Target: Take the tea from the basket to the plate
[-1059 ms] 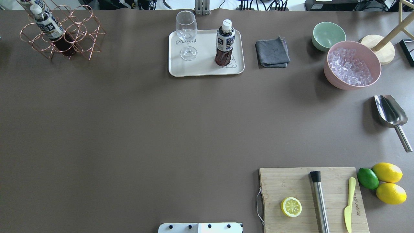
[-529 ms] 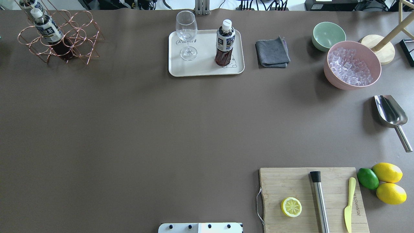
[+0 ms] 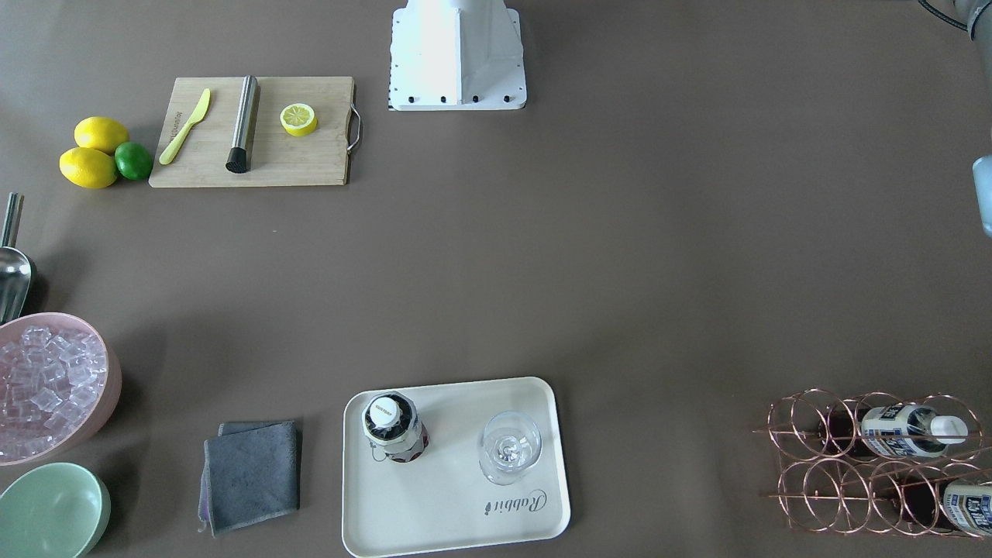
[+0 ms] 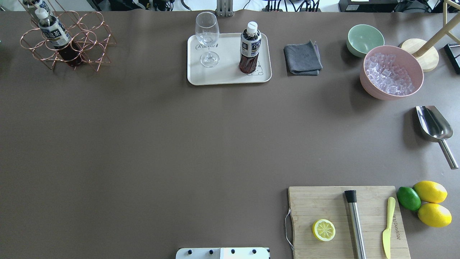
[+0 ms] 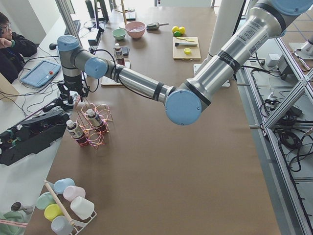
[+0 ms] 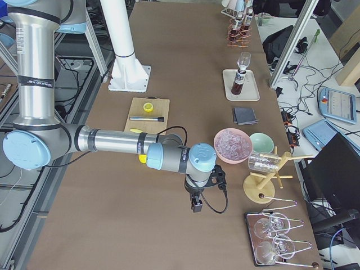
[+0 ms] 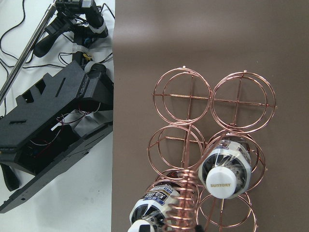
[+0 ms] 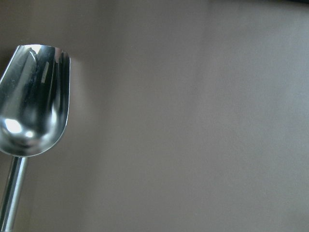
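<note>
A robotics lab: aluminium framing (image 6: 291,44), loose cables (image 5: 286,142) and a teach pendant (image 6: 337,106) surround the brown worktable (image 4: 143,144).

Left arm (image 5: 142,84) stretched far out, left claw (image 5: 74,95) pointing down; right arm (image 6: 112,140) low, right claw (image 6: 196,206) down; left claw partly open, right grip unclear.

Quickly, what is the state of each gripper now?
Left gripper: partly open, near the rose-gold wire rack.
Right gripper: cannot be told; seen only from the side.
</note>
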`<state>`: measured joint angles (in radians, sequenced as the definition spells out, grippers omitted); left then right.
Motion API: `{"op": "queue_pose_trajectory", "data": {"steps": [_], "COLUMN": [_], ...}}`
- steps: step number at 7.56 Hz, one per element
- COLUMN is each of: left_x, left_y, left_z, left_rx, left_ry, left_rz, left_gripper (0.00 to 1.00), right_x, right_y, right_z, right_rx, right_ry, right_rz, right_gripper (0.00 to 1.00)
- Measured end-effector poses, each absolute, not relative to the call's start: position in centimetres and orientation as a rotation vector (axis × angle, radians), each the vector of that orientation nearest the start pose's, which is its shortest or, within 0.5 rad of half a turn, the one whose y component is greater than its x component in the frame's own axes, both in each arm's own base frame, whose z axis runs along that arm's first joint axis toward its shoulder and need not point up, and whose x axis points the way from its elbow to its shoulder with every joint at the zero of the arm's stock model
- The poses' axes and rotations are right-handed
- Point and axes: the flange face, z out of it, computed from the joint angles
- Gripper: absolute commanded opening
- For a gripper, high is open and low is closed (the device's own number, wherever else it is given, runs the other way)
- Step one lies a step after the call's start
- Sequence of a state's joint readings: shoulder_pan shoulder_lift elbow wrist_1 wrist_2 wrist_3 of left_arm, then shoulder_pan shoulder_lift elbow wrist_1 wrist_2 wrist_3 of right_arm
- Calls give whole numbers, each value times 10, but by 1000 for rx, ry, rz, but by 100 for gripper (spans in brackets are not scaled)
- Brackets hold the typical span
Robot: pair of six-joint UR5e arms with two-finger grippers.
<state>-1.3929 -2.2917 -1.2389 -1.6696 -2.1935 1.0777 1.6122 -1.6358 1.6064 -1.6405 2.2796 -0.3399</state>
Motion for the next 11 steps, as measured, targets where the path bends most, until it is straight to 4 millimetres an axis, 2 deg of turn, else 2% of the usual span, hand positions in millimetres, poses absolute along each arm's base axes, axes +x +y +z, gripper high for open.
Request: {"op": "queue_pose_trajectory", "data": {"steps": [4,6,7,8,9,10,11], "left_x": [60,48,29,7,-4,-7,-5], "left_y": [-768,-762,-748,-723,-691,-658,-634], "left_z": [360,348,333,316,311,317,322], "left_rx": [743,772,808,845,865,860,839], "left_ry": [376,364,340,320,342,419,517], "left_rz": [1336,1331,1313,1269,1194,1074,946], "left_gripper": [98,98,98,98,98,98,98], "right_x": [87,84,83,83,83,82,82], "right_y": [-449,-447,-447,-448,-449,-447,-445], "right_z": [685,686,682,679,678,679,680], "right_rx": [39,35,39,42,42,43,44], "right_ry": [-721,-721,-718,-715,-714,-715,-715], "right_rz": [-248,-255,-258,-257,-256,-261,-268], "right_gripper": [100,100,100,100,100,100,100]}}
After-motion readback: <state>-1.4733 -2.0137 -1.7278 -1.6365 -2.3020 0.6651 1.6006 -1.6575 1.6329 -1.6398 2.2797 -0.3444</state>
